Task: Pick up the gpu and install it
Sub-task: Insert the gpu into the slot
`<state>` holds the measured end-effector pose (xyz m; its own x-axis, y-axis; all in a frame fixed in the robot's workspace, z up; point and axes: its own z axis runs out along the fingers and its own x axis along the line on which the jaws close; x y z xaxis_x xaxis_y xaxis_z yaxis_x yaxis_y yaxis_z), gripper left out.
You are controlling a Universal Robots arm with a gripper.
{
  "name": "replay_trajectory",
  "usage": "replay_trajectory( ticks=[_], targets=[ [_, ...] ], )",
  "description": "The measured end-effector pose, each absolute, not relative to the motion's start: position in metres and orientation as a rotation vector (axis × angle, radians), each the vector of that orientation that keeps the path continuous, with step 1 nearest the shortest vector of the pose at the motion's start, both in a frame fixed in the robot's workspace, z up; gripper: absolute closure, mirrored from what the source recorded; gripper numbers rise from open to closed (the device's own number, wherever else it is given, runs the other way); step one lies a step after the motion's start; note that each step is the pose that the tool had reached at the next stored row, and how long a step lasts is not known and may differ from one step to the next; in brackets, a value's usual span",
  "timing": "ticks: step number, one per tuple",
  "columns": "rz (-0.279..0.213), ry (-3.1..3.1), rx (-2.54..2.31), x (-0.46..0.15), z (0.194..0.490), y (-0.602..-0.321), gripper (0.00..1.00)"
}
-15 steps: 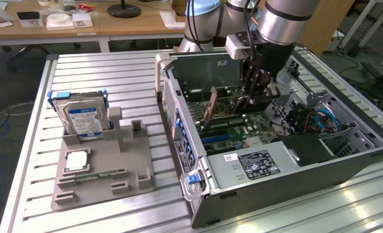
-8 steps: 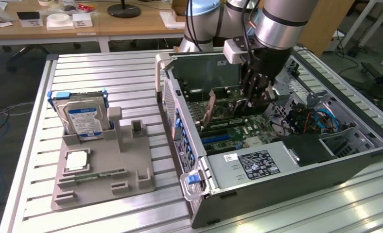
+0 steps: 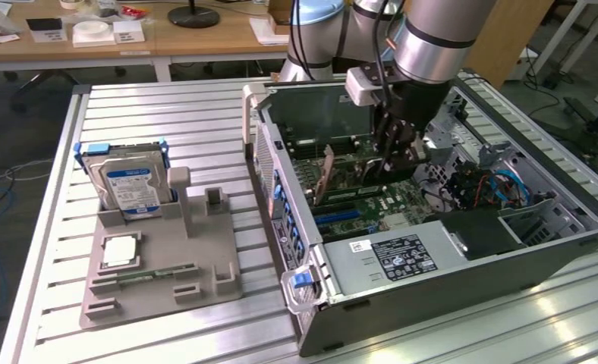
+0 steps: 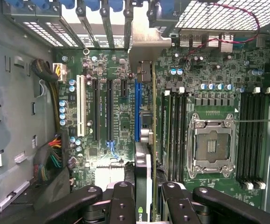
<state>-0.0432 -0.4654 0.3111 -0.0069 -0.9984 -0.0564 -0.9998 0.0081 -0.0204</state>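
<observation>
Setting: slatted metal table (image 3: 177,114), wooden desks (image 3: 208,42) at the far side of the room.

On the table, toward the exterior view's right: open computer case (image 3: 431,311) lying on its side, motherboard (image 4: 219,60) facing up.

Inside the case: the gpu (image 3: 360,173), standing on its long edge above the motherboard. Seen edge-on in the wrist view (image 4: 143,172), running from between the fingers to its silver bracket (image 4: 146,44) at the rear wall of the case. Just beside the blue slot (image 4: 137,112). Seated or not: cannot tell.

Gripper (image 3: 398,168) reaching down into the case from the arm (image 3: 431,38). In the wrist view (image 4: 148,205), black fingers (image 4: 123,200) clamped on the gpu, one on each face of the card, at the end away from the bracket.

Around the card: white slot (image 4: 81,105) and two black slots on one side; memory slots (image 4: 172,135) and the open processor socket (image 4: 213,147) on the other. Further memory slots (image 4: 252,140) beyond the socket.

Near end of the case: power supply (image 3: 401,258) with a black label.

Well apart, toward the exterior view's left: grey holder (image 3: 208,265) on the table, hard drive (image 3: 132,186) with blue-white label standing upright in its far end.
</observation>
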Motion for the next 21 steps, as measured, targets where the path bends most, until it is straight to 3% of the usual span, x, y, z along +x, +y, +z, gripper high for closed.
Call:
replay_trajectory(
  ticks=[21],
  targets=[
    [0.037, 2.172, -2.189, -0.0507, 0.3016, -0.4667, 0.73]
  ],
)
